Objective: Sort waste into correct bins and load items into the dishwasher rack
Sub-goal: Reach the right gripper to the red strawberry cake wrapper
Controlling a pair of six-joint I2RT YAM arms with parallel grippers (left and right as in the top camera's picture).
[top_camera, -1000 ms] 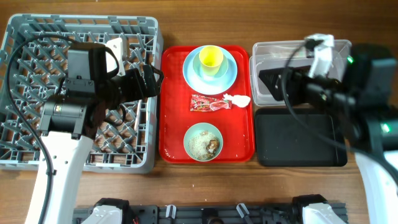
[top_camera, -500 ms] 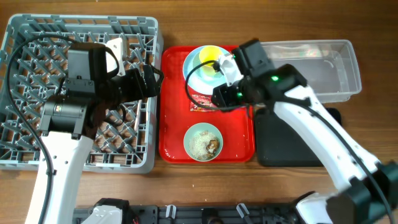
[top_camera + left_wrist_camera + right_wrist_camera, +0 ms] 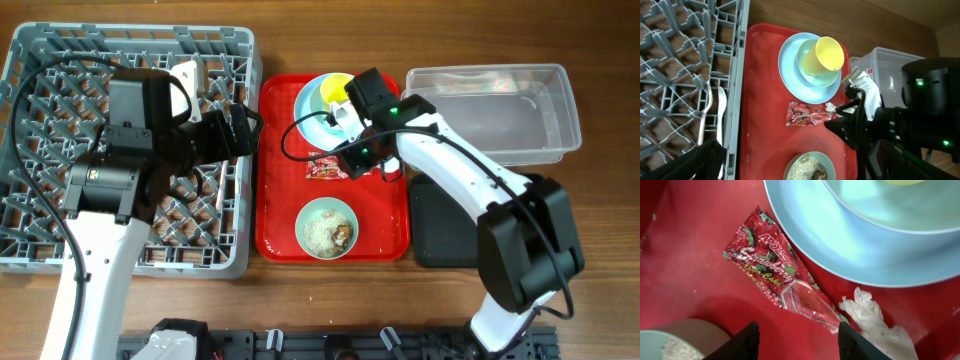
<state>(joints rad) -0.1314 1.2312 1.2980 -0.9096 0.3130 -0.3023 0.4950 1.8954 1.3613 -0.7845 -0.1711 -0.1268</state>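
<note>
Left fingers (image 3: 702, 160) hang over the right edge of the large square grey plastic rack (image 3: 40, 60) with upright pegs. Only a dark part of them shows in the wrist view, but they are wide open and hold nothing. White plastic spoon and fork (image 3: 721, 110) lie side by side in the rack, near that edge.

Flat red serving tray (image 3: 275, 230) sits on the wooden desk (image 3: 330, 30), just beside the rack.
- Far end: light blue round plate (image 3: 789, 75) carrying a light blue bowl (image 3: 807, 67), with a small yellow cup (image 3: 829, 54) in the bowl.
- Middle: red crinkled snack wrapper (image 3: 772, 272), with a small white crumpled tissue (image 3: 872, 320) at its right end.
- Near end: pale green bowl (image 3: 327, 228) holding whitish rice-like scraps with brown bits.

Right fingers (image 3: 742, 342) are part open and empty, low over the tray, one on each side of the wrapper's end nearest the tissue.

Clear plastic rectangular tub (image 3: 560, 110) stands right of the red tray. The shallow black rectangular tray (image 3: 445, 230) lies in front of it, partly under the right arm.
</note>
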